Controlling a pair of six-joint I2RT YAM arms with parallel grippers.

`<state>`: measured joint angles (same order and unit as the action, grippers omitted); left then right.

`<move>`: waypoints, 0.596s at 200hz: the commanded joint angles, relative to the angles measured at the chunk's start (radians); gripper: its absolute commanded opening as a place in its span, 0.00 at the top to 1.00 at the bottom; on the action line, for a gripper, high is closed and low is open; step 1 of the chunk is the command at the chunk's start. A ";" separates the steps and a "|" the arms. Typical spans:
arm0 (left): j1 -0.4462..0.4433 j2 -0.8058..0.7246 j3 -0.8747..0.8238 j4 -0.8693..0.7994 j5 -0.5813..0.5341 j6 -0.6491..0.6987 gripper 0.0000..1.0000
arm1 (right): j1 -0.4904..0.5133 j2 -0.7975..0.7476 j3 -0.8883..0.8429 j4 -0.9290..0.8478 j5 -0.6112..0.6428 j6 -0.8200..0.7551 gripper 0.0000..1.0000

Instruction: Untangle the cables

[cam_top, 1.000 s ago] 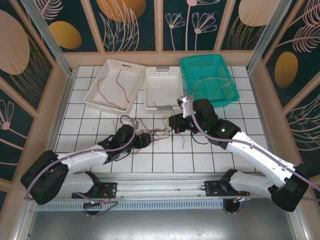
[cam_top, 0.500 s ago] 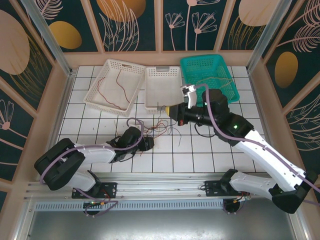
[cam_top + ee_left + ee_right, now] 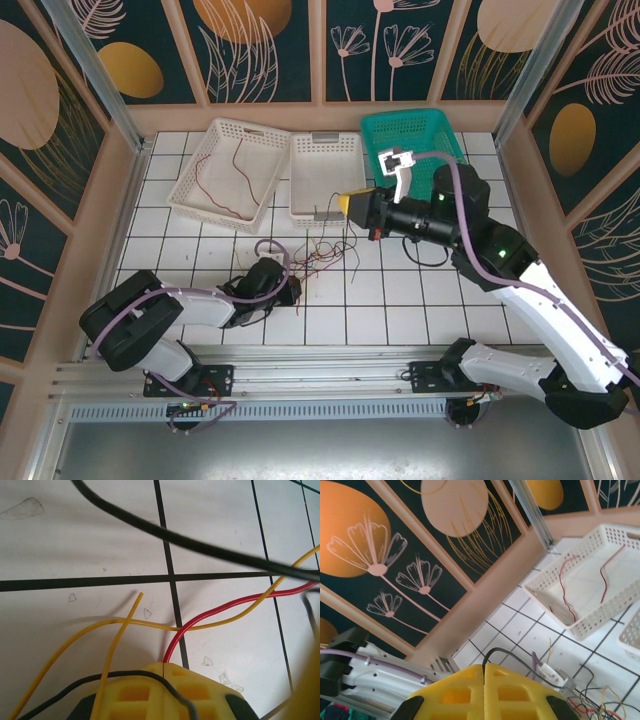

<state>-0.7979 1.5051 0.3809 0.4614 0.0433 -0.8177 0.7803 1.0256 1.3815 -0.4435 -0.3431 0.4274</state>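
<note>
The cables (image 3: 322, 260) lie as a loose tangle of red, black and yellow wires on the tiled table, in front of the middle basket. My left gripper (image 3: 292, 293) rests low at the tangle's left edge. In the left wrist view its yellow jaws (image 3: 165, 665) are shut on a red cable (image 3: 225, 606), with yellow cables (image 3: 117, 630) and a black cable (image 3: 200, 544) crossing around it. My right gripper (image 3: 346, 203) hangs raised above the tangle. Its jaws (image 3: 483, 667) are shut on a thin black cable (image 3: 506, 652) that trails down to the pile.
A white basket (image 3: 205, 165) at the back left holds red wires, also seen in the right wrist view (image 3: 547, 587). Beside it stand a smaller white basket (image 3: 300, 170) and a teal basket (image 3: 445, 140) with a tan wire. Patterned walls enclose the table.
The left jaws have closed onto the red cable at the tangle. The right gripper has risen and moved back toward the baskets, drawing the black cable up with it.
</note>
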 commanded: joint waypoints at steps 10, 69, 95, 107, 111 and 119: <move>-0.004 -0.016 -0.025 -0.012 -0.038 0.007 1.00 | -0.006 -0.022 0.114 -0.059 0.054 -0.008 1.00; -0.003 -0.102 -0.055 -0.108 -0.105 0.023 1.00 | -0.005 -0.045 0.295 -0.122 0.240 -0.014 1.00; 0.002 -0.177 -0.071 -0.168 -0.137 0.026 1.00 | -0.006 -0.046 0.343 -0.121 0.302 -0.018 1.00; 0.006 -0.224 -0.077 -0.207 -0.152 0.029 1.00 | -0.006 -0.042 0.356 -0.120 0.323 -0.018 1.00; 0.008 -0.244 -0.078 -0.221 -0.159 0.030 1.00 | -0.006 -0.041 0.359 -0.117 0.328 -0.019 1.00; 0.013 -0.284 -0.081 -0.252 -0.173 0.034 1.00 | -0.006 -0.038 0.369 -0.117 0.343 -0.019 1.00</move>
<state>-0.7975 1.3121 0.3164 0.3218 -0.0658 -0.8116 0.7795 0.9859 1.7111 -0.5552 -0.0822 0.4236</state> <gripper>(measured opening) 0.039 0.042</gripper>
